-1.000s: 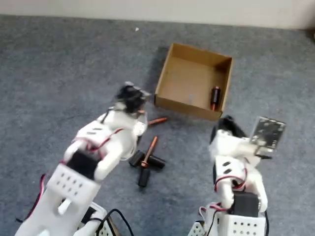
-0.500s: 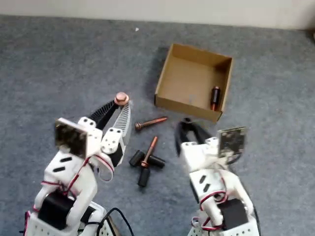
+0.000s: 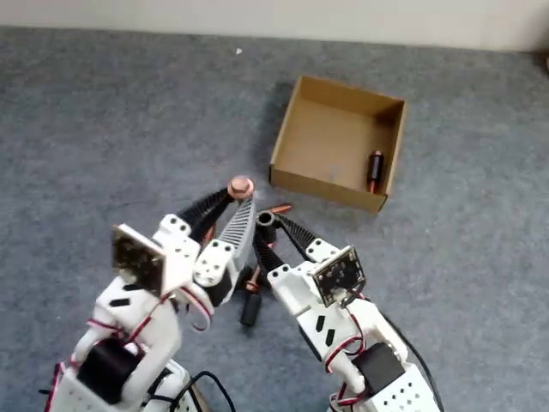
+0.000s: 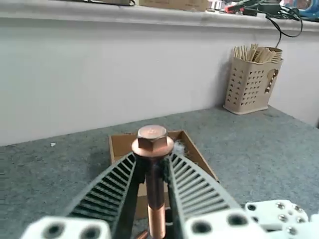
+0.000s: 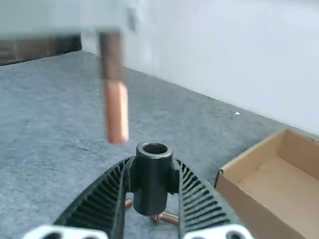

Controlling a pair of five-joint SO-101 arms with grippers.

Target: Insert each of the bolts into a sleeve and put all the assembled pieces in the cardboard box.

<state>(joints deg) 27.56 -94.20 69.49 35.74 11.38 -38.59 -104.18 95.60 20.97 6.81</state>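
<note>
My left gripper is shut on a copper bolt, held upright with its hexagonal head above the fingers and its shaft pointing down. My right gripper is shut on a black sleeve, held upright with its bore facing up. The bolt's tip hangs just above and a little to one side of the sleeve's mouth. The cardboard box stands beyond both grippers with one assembled piece inside. Another bolt lies on the carpet, partly hidden.
A loose black sleeve lies on the grey carpet between the two arms, with others mostly hidden under the grippers. A beige holder of sticks stands against the far wall. Open carpet lies left of and behind the box.
The left gripper carried the bolt up. The right arm swung left, so its gripper with the sleeve now sits beside the bolt.
</note>
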